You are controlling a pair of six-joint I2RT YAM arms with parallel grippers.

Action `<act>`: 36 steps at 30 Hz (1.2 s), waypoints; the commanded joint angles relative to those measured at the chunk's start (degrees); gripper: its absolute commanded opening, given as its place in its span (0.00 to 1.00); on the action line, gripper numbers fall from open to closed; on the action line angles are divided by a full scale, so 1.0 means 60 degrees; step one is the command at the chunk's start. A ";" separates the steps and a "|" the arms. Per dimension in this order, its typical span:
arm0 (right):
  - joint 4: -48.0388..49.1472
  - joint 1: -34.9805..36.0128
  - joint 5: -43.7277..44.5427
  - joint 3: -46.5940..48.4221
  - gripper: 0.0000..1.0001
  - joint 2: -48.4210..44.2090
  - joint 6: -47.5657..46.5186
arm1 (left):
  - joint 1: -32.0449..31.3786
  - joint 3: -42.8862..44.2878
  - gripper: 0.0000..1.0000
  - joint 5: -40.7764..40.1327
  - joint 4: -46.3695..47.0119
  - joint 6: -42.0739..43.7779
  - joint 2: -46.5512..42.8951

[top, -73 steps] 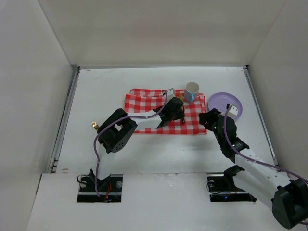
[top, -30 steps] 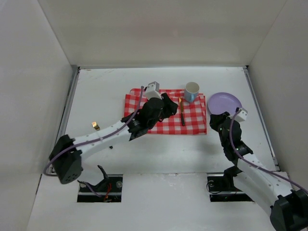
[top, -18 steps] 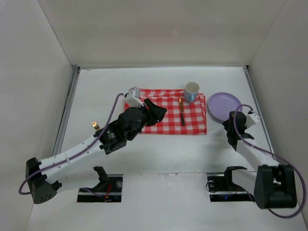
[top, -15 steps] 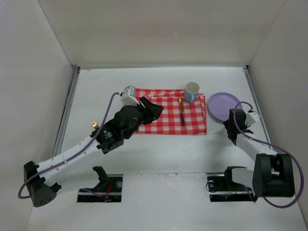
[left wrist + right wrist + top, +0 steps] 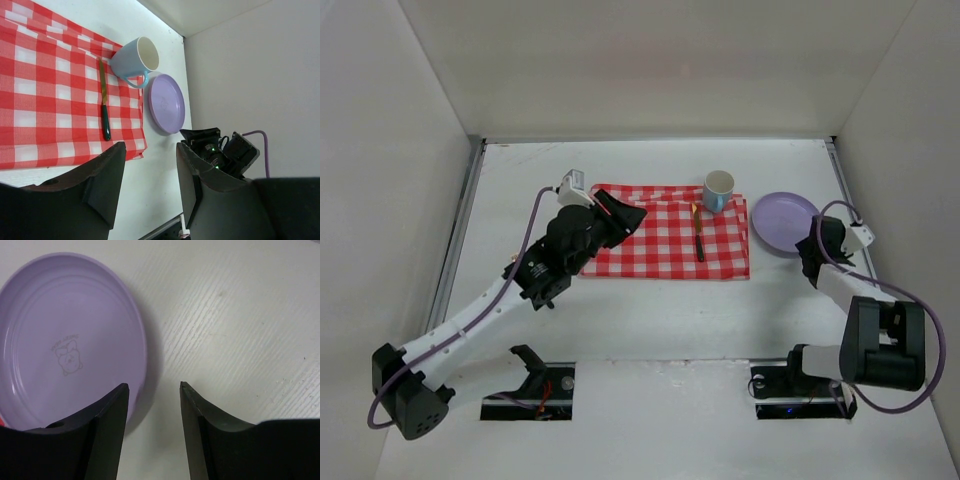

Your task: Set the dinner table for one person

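The dinner table [image 5: 650, 300] is a wide white top. On it lies a red-and-white checkered cloth [image 5: 665, 240] with a knife [image 5: 698, 232] on its right part and a pale blue cup [image 5: 718, 190] at its far right corner. A purple plate [image 5: 782, 220] sits on the bare table to the right of the cloth. My left gripper [image 5: 628, 215] hangs open and empty above the cloth's left part. My right gripper [image 5: 154, 386] is open at the plate's [image 5: 65, 340] near right rim, with one finger over the rim and the other over bare table.
Grey metal rails [image 5: 460, 235] run along the table's left and right sides, and white walls close it in. The left wrist view shows the knife [image 5: 103, 102], the cup [image 5: 135, 62], the plate [image 5: 166, 102] and the right arm [image 5: 220, 150] beyond it.
My left gripper has drawn back leftward across the cloth, opening. My right gripper has closed a little and shifted right, round to the plate's right rim.
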 commanded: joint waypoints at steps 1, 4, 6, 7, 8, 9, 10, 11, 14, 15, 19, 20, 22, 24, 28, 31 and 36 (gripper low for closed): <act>0.0705 -0.0320 -0.0432 0.0464 0.51 0.0570 -0.0084 | 0.0164 -0.0310 0.42 0.0822 0.0453 -0.0245 0.0195; 0.0984 -0.0393 -0.0637 0.0683 0.51 0.1185 -0.0011 | 0.0120 -0.0968 0.42 0.0647 0.0688 -0.0026 0.0472; 0.0999 -0.0393 -0.0740 0.0917 0.49 0.1420 -0.0040 | 0.0120 -0.1597 0.42 0.0588 0.0907 0.0266 0.0721; 0.0955 -0.0394 -0.0813 0.1020 0.48 0.1509 -0.0040 | 0.0120 -0.1832 0.42 0.0574 0.0995 0.0369 0.0810; 0.0955 -0.0408 -0.0886 0.1094 0.48 0.1567 -0.0025 | 0.0149 -0.2125 0.42 0.0559 0.1098 0.0500 0.0898; 0.0926 -0.0423 -0.0901 0.1167 0.47 0.1626 -0.0011 | 0.0179 -0.2418 0.42 0.0515 0.1244 0.0589 0.0971; 0.0795 -0.0437 -0.0858 0.1240 0.46 0.1656 0.0033 | 0.0194 -0.2623 0.42 0.0486 0.1376 0.0633 0.1015; 0.0692 -0.0438 -0.0829 0.1314 0.43 0.1699 0.0048 | 0.0266 -0.2858 0.42 0.0398 0.1551 0.0706 0.1045; 0.0530 -0.0481 -0.0814 0.1460 0.31 0.1773 0.0063 | 0.0500 -0.3225 0.43 0.0251 0.1947 0.0853 0.1045; 0.0472 -0.0510 -0.0770 0.1519 0.26 0.1817 0.0063 | 0.0603 -0.3270 0.43 0.0237 0.2035 0.0911 0.1030; 0.0325 -0.0774 -0.0959 0.1651 0.16 0.1920 -0.0054 | 0.0823 -0.3547 0.41 -0.0056 0.2679 0.1394 0.0943; 0.0296 -0.0832 -0.1047 0.1651 0.12 0.1905 -0.0040 | 0.0838 -0.3650 0.41 -0.0172 0.2782 0.1366 0.0884; 0.0296 -0.0906 -0.1179 0.1593 0.04 0.1818 0.0033 | 0.0765 -0.4001 0.40 -0.0611 0.3206 0.1366 0.0782; 0.0383 -0.0921 -0.1282 0.1418 0.03 0.1642 0.0135 | 0.0707 -0.4251 0.38 -0.0920 0.3456 0.1322 0.0679; 0.0398 -0.0921 -0.1326 0.1270 0.21 0.1524 0.0107 | 0.0619 -0.4310 0.37 -0.1052 0.3515 0.1307 0.0386; 0.0252 -0.0877 -0.1400 0.1431 0.38 0.1626 -0.0054 | 0.0575 -0.4339 0.36 -0.1067 0.3589 0.1249 0.0429; -0.0362 -0.0877 -0.1385 0.1943 0.31 0.1919 -0.0142 | 0.0691 -0.4485 0.36 -0.0979 0.3721 0.1234 0.0387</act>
